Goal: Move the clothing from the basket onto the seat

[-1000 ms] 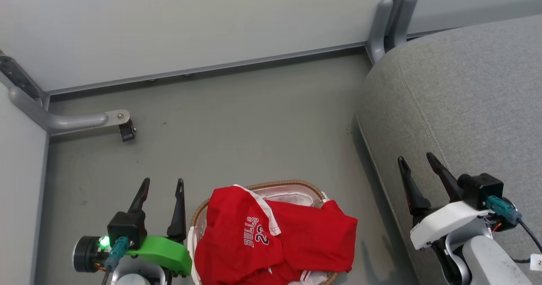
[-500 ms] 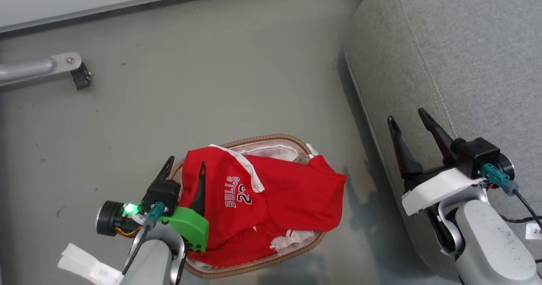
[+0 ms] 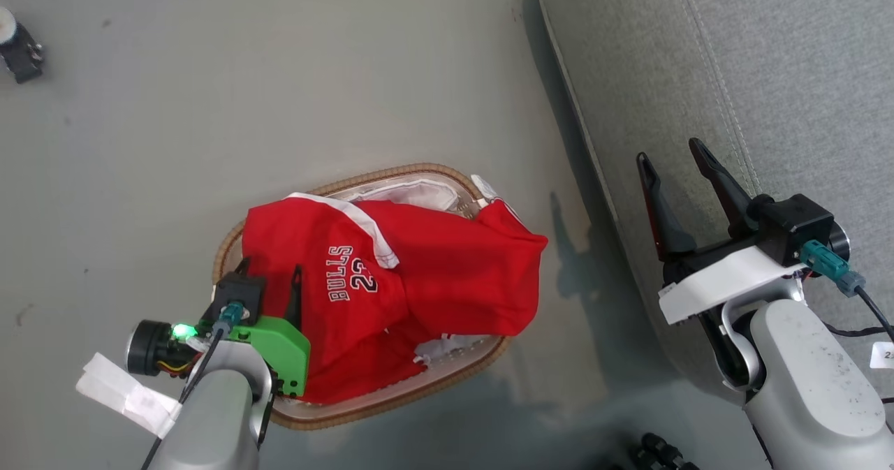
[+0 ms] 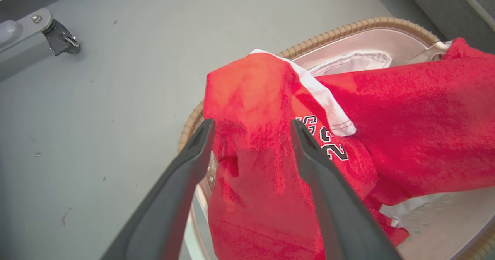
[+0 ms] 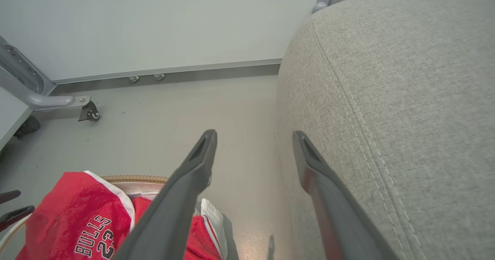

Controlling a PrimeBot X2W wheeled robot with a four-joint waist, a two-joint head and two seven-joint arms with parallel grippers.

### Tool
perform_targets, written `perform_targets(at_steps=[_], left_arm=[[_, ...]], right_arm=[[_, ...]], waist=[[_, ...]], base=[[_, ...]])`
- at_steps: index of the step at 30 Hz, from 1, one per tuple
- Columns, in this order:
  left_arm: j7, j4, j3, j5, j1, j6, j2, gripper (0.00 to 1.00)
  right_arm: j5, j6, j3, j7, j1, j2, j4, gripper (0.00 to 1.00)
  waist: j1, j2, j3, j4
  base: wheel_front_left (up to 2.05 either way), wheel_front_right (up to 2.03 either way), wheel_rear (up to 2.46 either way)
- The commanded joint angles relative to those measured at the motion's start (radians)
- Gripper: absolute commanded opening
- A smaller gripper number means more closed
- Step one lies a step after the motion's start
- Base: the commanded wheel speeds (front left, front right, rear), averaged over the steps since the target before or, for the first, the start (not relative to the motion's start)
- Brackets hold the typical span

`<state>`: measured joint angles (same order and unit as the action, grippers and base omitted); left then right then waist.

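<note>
Hovering the left claw (image 3: 271, 269) wide open and gripping nothing, its fingers straddling a raised fold at the left end of the soft red sports clothing (image 3: 419, 274) with white trim and "BULLS 22" lettering; contact with the cloth hard to tell. Lying heaped in the small oval white slatted plastic basket (image 3: 391, 171) with brown woven rim, spilling over the rim on the right. Sitting on the grey floor (image 3: 209, 107), near the large grey woven-fabric seat cushion (image 3: 768, 72). Holding the right claw (image 3: 668, 150) open and empty too, over the seat's rounded edge, well apart from the basket.
</note>
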<state>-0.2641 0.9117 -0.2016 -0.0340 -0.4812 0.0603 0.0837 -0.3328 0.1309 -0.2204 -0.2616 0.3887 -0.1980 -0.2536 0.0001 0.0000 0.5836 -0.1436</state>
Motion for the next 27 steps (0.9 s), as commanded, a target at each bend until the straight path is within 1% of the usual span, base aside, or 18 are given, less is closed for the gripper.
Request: perform_targets(at_steps=[1, 6, 10, 13, 22, 27], left_arm=[[0.000, 0.014, -0.005, 0.015, -0.035, -0.006, 0.012, 1.00], [0.000, 0.089, -0.006, 0.016, -0.086, -0.020, 0.026, 1.00], [0.000, 0.180, -0.010, 0.010, -0.140, -0.019, 0.026, 1.00], [0.000, 0.228, -0.022, 0.012, -0.182, -0.003, 0.019, 1.00], [0.000, 0.304, -0.072, 0.021, -0.263, 0.023, -0.003, 1.00], [0.000, 0.320, -0.106, 0.031, -0.293, 0.035, -0.015, 1.00]], right_arm=[[-0.003, 0.000, 0.000, -0.005, 0.015, -0.002, 0.005, 1.00], [-0.001, 0.000, 0.002, -0.005, 0.026, -0.004, 0.018, 1.00], [0.000, 0.000, 0.005, -0.005, 0.040, -0.005, 0.036, 1.00], [0.004, 0.000, 0.001, -0.005, 0.053, -0.002, 0.048, 1.00], [0.008, 0.000, -0.016, -0.005, 0.089, 0.005, 0.102, 1.00], [0.012, 0.000, -0.015, -0.005, 0.106, 0.008, 0.138, 1.00]], waist=[[-0.0001, 0.0000, 0.066, -0.035], [-0.0001, 0.0000, 0.113, -0.044], [-0.0001, 0.0000, 0.147, -0.051], [-0.0001, 0.0000, 0.170, -0.055], [-0.0001, 0.0000, 0.224, -0.061], [-0.0001, 0.0000, 0.252, -0.066]], base=[[0.00, 0.00, 0.00], [0.00, 0.00, 0.00], [0.00, 0.00, 0.00], [0.00, 0.00, 0.00], [0.00, 0.00, 0.00], [0.00, 0.00, 0.00]])
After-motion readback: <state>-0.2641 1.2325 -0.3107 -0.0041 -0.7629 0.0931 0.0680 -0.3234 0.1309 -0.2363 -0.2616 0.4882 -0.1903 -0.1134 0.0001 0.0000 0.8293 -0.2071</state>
